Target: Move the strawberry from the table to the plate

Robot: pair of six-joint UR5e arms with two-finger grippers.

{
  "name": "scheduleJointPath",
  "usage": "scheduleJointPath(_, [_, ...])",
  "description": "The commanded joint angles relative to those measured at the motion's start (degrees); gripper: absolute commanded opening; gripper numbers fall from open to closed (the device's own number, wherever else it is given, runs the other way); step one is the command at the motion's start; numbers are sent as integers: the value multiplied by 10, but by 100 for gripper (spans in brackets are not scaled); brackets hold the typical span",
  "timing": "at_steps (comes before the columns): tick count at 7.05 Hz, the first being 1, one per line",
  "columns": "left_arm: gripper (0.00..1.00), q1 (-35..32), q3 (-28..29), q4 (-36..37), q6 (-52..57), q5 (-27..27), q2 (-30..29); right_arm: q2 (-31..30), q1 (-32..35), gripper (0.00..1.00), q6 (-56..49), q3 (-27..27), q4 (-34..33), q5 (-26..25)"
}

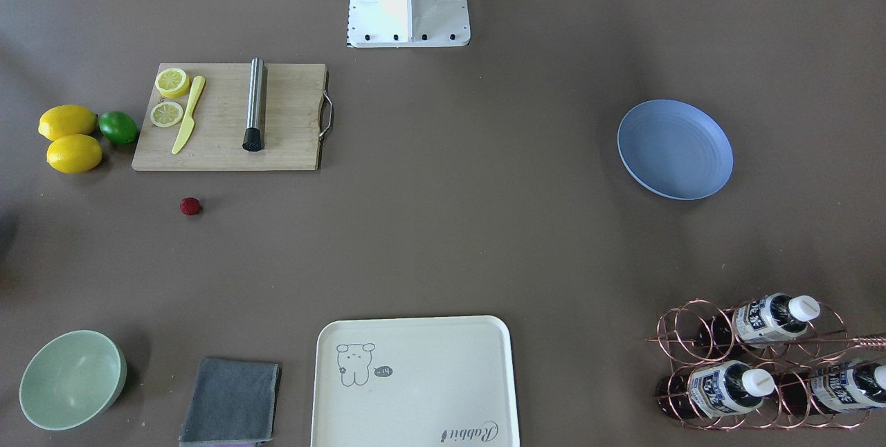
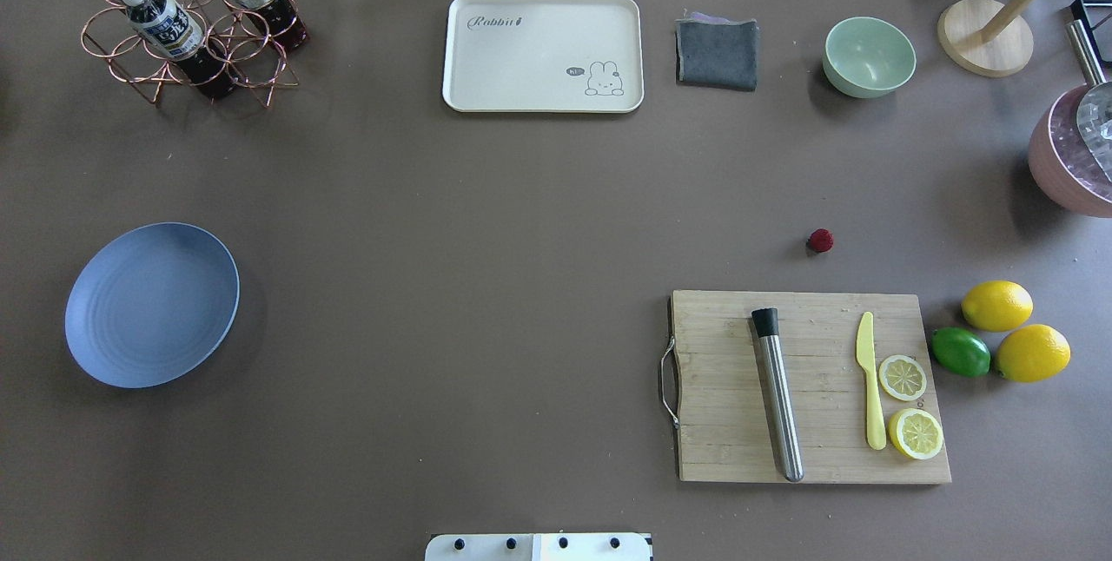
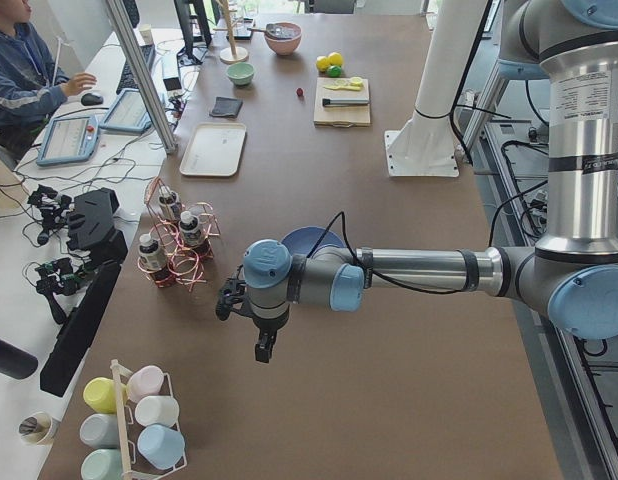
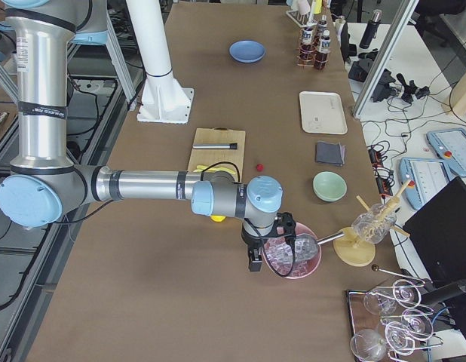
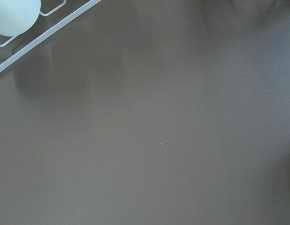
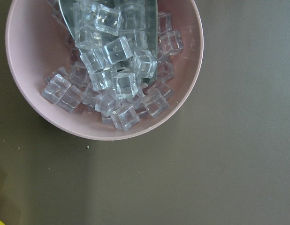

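Note:
The strawberry (image 1: 190, 206) (image 2: 820, 240) (image 4: 259, 166), small and dark red, lies on the brown table (image 2: 486, 240) just beyond the cutting board. The light-blue plate (image 1: 675, 149) (image 2: 152, 305) (image 4: 246, 51) sits empty far across the table from it. My left gripper (image 3: 261, 345) hangs past the plate's end of the table, above bare surface near a cup rack. Over at the other end, my right gripper (image 4: 255, 260) hovers beside a pink bowl of ice cubes (image 6: 105, 70). Both show only in the side views, so I cannot tell whether they are open or shut.
A wooden cutting board (image 2: 808, 387) carries a steel muddler, a yellow knife and lemon slices. Two lemons (image 2: 1016, 331) and a lime (image 2: 960, 352) lie beside it. A cream tray (image 2: 543, 53), grey cloth (image 2: 717, 53), green bowl (image 2: 869, 56) and bottle rack (image 2: 187, 27) line the far edge.

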Motion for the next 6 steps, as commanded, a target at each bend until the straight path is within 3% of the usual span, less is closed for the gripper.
scheduleJointPath(1, [98, 0, -1, 2, 0, 3, -2, 0, 0, 100, 0, 0, 0, 0])
scheduleJointPath(6, [98, 0, -7, -1, 1, 1, 0, -2, 0, 100, 0, 0, 0, 0])
